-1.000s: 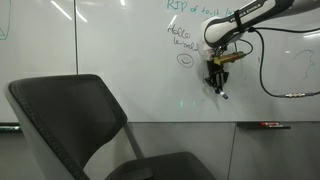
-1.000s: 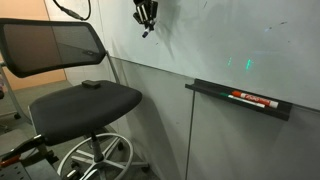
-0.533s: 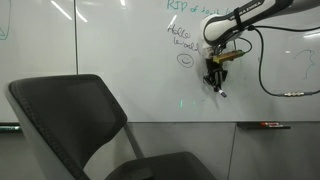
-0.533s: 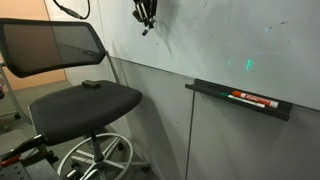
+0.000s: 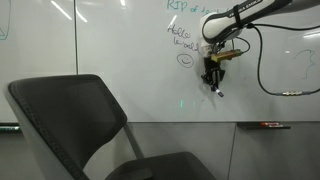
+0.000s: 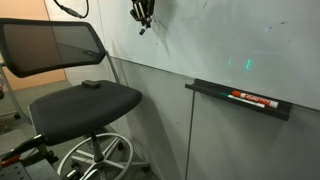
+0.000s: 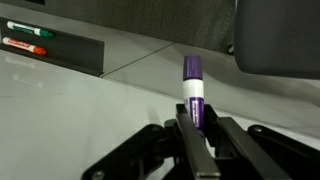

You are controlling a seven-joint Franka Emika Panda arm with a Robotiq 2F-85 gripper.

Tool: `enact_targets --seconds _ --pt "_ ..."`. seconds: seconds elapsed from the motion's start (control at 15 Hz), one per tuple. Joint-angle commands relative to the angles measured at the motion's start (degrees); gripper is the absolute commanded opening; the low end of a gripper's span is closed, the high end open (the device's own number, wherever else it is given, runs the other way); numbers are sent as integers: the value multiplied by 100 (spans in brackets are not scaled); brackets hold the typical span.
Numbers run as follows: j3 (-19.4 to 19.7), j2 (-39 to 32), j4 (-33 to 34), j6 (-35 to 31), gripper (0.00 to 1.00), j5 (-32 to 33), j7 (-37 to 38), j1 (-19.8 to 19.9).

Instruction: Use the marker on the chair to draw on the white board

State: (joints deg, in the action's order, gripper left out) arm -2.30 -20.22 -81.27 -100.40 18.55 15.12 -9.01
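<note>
My gripper (image 5: 213, 84) is shut on the marker (image 5: 218, 93), a slim stick that pokes down out of the fingers. It hangs close in front of the white board (image 5: 120, 60), right of the dark handwriting and small smiley face (image 5: 185, 59). Whether the tip touches the board I cannot tell. In the wrist view the marker (image 7: 193, 90) is white with a purple band and purple end, clamped between my gripper (image 7: 197, 126) fingers over the board (image 7: 60, 110). My gripper (image 6: 142, 16) is at the top edge of an exterior view. The dark chair (image 5: 70, 115) stands below.
A dark tray (image 6: 243, 99) on the wall holds markers with red and green parts (image 6: 252, 99); the tray also shows in the wrist view (image 7: 55, 45). A small dark object (image 6: 91, 84) lies on the chair seat (image 6: 85, 100). A black cable (image 5: 262, 70) hangs from the arm.
My gripper and the marker have shifted slightly up and to the left along the board. The grip on the marker is unchanged.
</note>
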Motion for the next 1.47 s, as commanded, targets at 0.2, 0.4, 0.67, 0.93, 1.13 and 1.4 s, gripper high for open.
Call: enact_targets --seconds 0.2,0.4,0.67,0.93,1.13,1.4 --pt "-448 460 -915 -118 6 -769 -323 -218" --pt "-624 590 -1487 -245 6 -1082 -329 -322" --pt "-739 545 -2097 -439 6 -1317 -299 -427" --pt "-807 324 -2562 -730 6 -1505 -242 -491" --pt "-859 175 -2875 -973 6 -1738 -279 -512" --pt "-932 -53 -3095 -1433 6 -1997 -409 -559"
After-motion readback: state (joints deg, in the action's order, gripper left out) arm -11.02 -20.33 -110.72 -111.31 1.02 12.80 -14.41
